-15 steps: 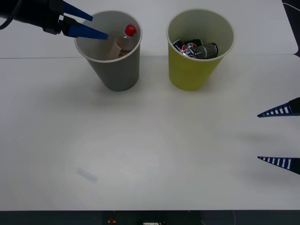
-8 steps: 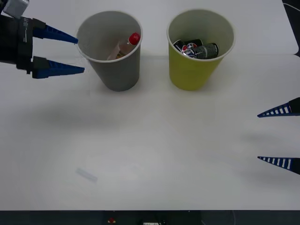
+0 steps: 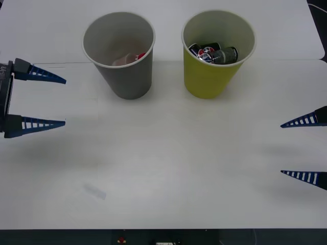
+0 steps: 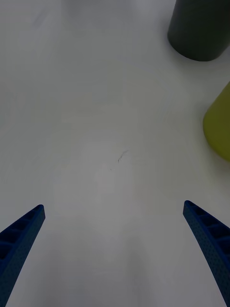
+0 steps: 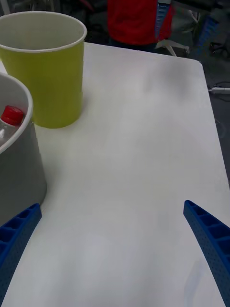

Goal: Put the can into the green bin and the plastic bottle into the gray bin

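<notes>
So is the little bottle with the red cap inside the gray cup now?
Yes. The plastic bottle lies inside the gray bin, its red cap showing below the rim; neither open claw touches it.

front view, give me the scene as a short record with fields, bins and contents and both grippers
gray bin: upright on the table, on the robot's left of the green one
plastic bottle: inside the gray bin, red cap showing
green bin: upright, beside the gray bin, apart from it
cans: dark, lying inside the green bin
left gripper: open, empty, above the table left of the gray bin
right gripper: open, empty, at the table's right side
table: white
</notes>
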Action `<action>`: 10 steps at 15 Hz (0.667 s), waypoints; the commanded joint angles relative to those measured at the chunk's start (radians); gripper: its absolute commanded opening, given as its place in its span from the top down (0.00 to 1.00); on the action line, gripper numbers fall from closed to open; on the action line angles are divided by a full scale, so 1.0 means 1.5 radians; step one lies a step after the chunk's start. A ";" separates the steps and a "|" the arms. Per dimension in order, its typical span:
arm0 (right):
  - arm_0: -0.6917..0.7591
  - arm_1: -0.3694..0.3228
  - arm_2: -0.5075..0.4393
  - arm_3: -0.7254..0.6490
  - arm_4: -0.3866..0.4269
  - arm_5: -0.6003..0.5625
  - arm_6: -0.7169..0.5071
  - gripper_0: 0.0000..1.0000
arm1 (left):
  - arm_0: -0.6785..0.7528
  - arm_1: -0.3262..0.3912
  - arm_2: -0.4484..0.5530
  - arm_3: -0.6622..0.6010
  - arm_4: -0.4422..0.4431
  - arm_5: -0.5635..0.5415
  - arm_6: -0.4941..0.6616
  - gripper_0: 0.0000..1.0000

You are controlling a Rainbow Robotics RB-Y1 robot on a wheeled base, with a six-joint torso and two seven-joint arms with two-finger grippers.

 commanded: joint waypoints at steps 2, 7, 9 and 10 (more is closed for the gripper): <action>0.000 0.000 0.000 0.000 0.000 0.000 0.000 0.00 | 0.107 0.000 0.053 -0.026 0.011 -0.008 -0.089 0.00; 0.000 0.000 0.000 0.000 0.000 0.000 0.000 0.00 | 0.199 0.008 0.092 -0.056 0.008 -0.020 -0.152 0.00; 0.000 0.000 0.000 0.000 0.000 0.000 0.000 0.00 | 0.217 0.011 0.096 -0.068 0.006 -0.025 -0.166 0.00; 0.000 0.000 0.000 0.000 0.000 0.000 0.000 0.00 | 0.223 0.012 0.099 -0.073 0.006 -0.025 -0.172 0.00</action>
